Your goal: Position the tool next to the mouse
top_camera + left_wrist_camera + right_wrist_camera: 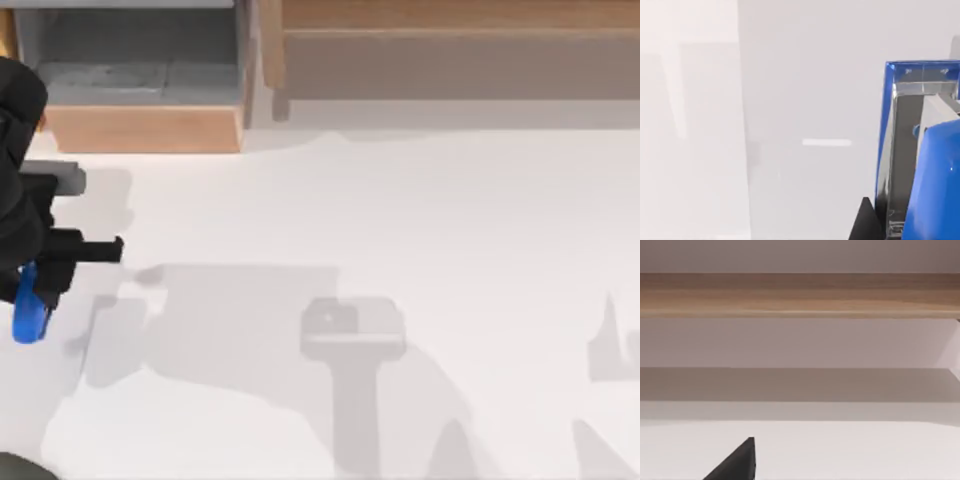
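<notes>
The left gripper, at the table's far left edge, pinches the blue tool, keeping it lifted for carrying; no mouse is visible yet. Farther back stand wooden shelves. The right gripper's finger state cannot be told

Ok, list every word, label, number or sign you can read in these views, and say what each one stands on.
None can be read.
Small bright blue bar-shaped tool, at the left gripper by the table's left edge: no legible text; tiny pale specks in the left wrist view, too small to tell.
Light wooden shelf unit at the back: no lettering.
White table: only grey shadows.
</notes>
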